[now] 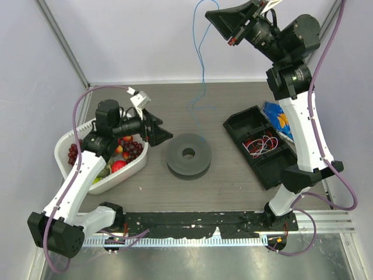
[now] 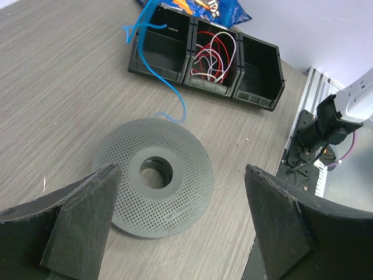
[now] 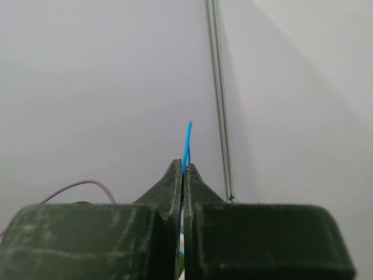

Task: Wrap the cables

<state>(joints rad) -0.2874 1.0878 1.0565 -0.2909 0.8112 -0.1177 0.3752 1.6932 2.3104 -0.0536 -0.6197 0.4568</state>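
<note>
A thin bright blue cable (image 1: 201,64) hangs from my raised right gripper (image 1: 211,16) down to the grey perforated spool (image 1: 187,154) in the middle of the table. In the right wrist view the right gripper (image 3: 183,167) is shut on the blue cable (image 3: 187,139), a loop of which sticks out above the tips. My left gripper (image 1: 161,132) is open and empty, just left of the spool. In the left wrist view the left gripper (image 2: 182,170) is above the spool (image 2: 175,207), and the cable (image 2: 169,87) trails off behind the spool.
A white basket (image 1: 65,146) of fruit sits at the left under my left arm. A row of black bins (image 1: 256,146) stands at the right, one holding red and white wires (image 2: 213,55). A blue snack bag (image 1: 278,119) lies behind them.
</note>
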